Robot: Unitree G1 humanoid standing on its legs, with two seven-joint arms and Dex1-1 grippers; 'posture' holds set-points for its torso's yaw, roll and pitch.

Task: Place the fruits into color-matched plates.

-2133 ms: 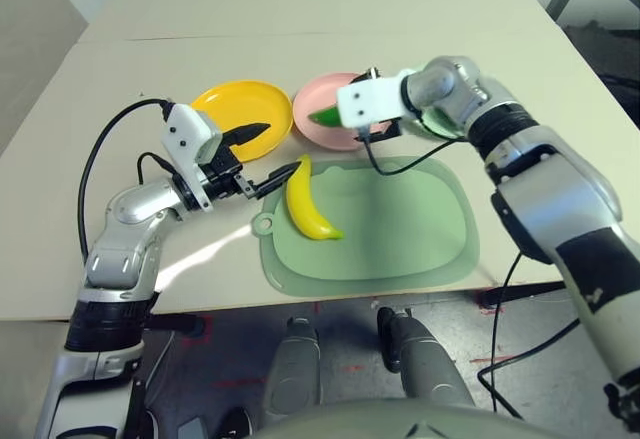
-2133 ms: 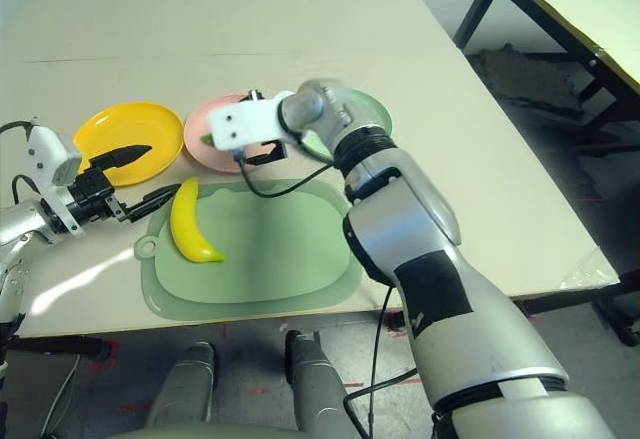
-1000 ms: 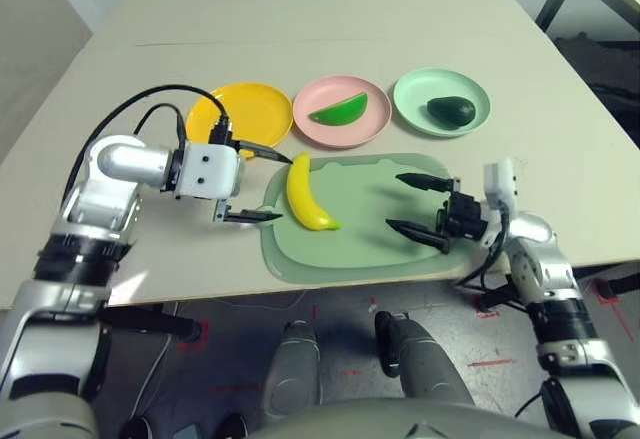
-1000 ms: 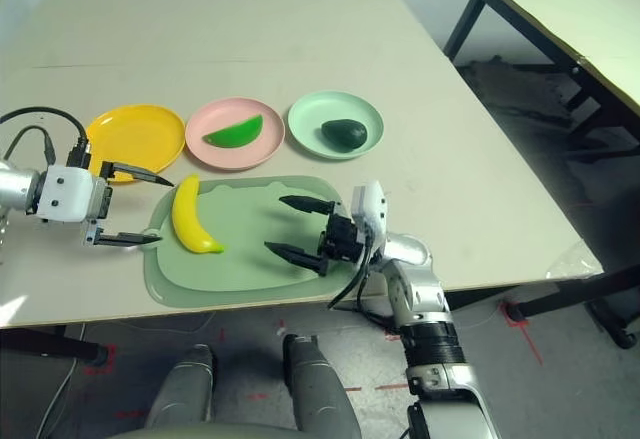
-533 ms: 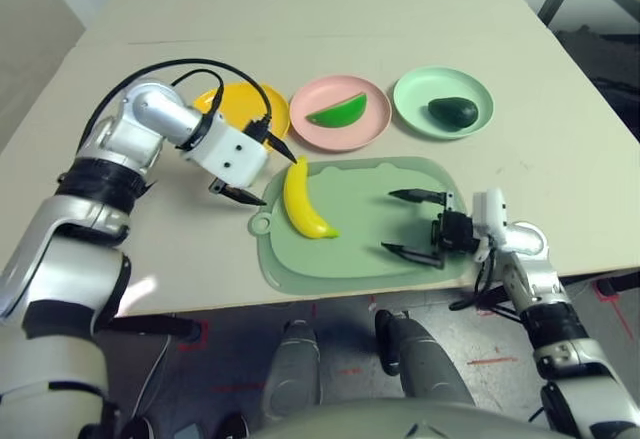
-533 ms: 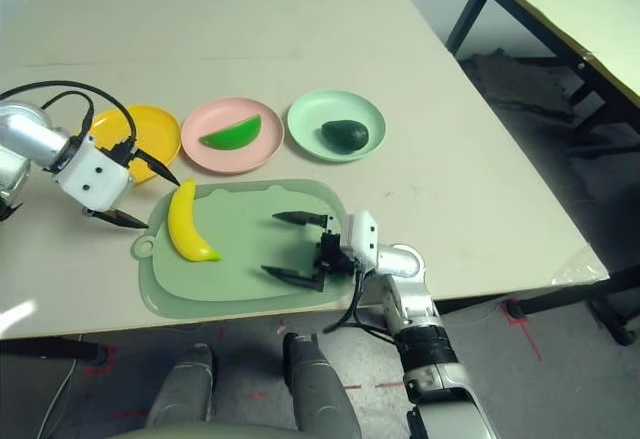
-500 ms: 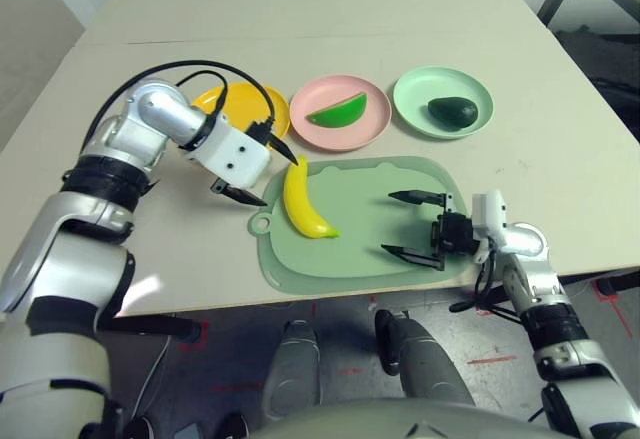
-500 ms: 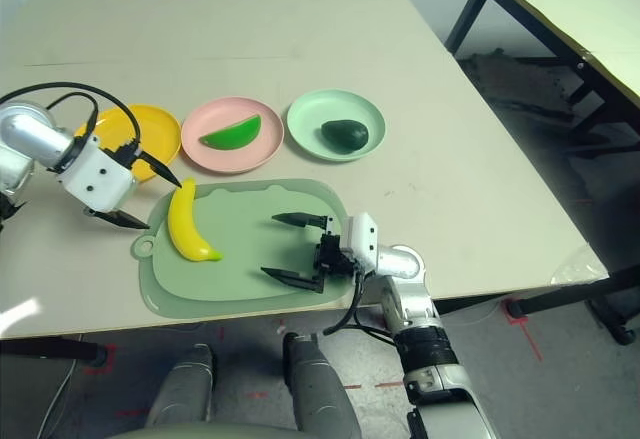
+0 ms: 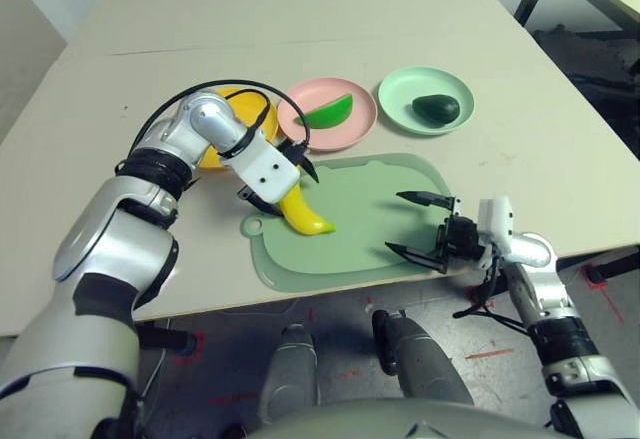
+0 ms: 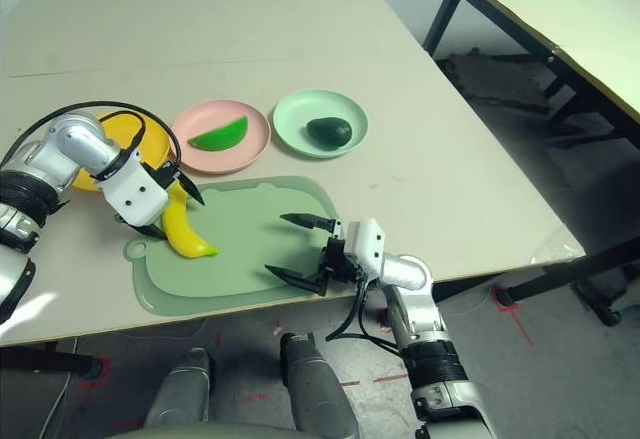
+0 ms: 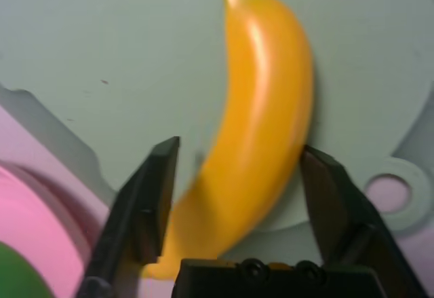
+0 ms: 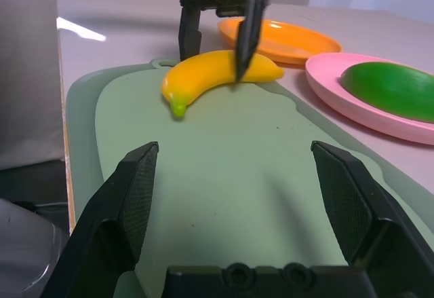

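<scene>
Yellow, pink and mint: three round shallow plates sit in a row across the table [image 9: 560,149], and three toy fruits go with them. The yellow plate [image 9: 262,111] is largely covered by the left arm. The pink plate [image 9: 350,127] carries the watermelon wedge [image 9: 325,112], showing its green rind. The mint plate [image 9: 424,87] holds the small dark avocado [image 9: 436,109].

One pale green mat [image 9: 365,214] with a loop lies along the table's near edge. The banana [image 9: 299,210] rests on the mat's left part, near the looped corner. It is glossy, curved, with a greenish tip. Its long axis runs from the mat's far left corner toward the near edge, tip nearer the robot.

The left gripper [image 11: 237,196] points steeply down over the banana's far end, its two black fingers [image 11: 146,206] straddling the fruit, one on each side; whether they press it I cannot tell. The right gripper [image 9: 418,225] hovers at the mat's right end, fingers spread wide, holding nothing.
</scene>
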